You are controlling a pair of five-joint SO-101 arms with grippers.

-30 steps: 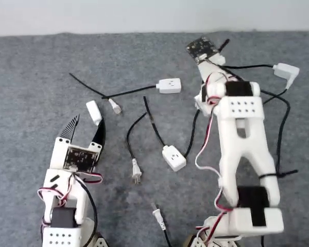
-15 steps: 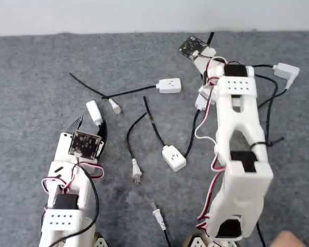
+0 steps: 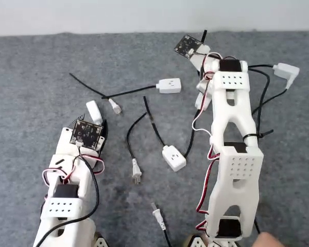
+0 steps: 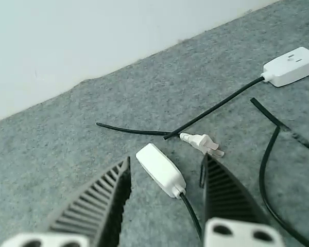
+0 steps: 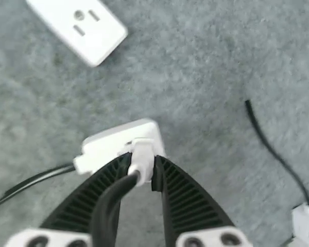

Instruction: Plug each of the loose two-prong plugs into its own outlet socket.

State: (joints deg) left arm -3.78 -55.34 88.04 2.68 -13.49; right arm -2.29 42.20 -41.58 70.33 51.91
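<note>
A grey carpeted table (image 3: pixel 36 67) is seen from above, with two white robot arms and a scatter of white socket blocks, plugs and black cords. The landmark block (image 3: pixel 169 85) is a socket block at the middle rear, its cord trailing to the left.

Below and left of the landmark block, the left claw (image 3: pixel 91 122) is spread wide around a small socket block (image 3: pixel 94 111). The left wrist view gives the detail. Its dark fingers (image 4: pixel 110 193) flank the small socket block (image 4: pixel 160 170) with a gap on each side. A loose plug (image 4: pixel 201 143) lies just past it, toward the landmark block (image 4: pixel 293 66).

The right arm (image 3: pixel 232 128) stretches out to the right of the landmark block. The right wrist view shows the right claw (image 5: pixel 141 158) pinched tight on a white plug (image 5: pixel 140 149) with a black cord. The plug's nose touches a near socket block (image 5: pixel 108 144); I cannot tell whether the prongs are in. The landmark block (image 5: pixel 77 28) lies face up close by.

Below the landmark block in the high view lie a middle socket block (image 3: pixel 174 158), a second plug (image 3: pixel 136 172) and a third plug (image 3: pixel 157 215). Far to its right sits an edge socket block (image 3: pixel 287 70).
</note>
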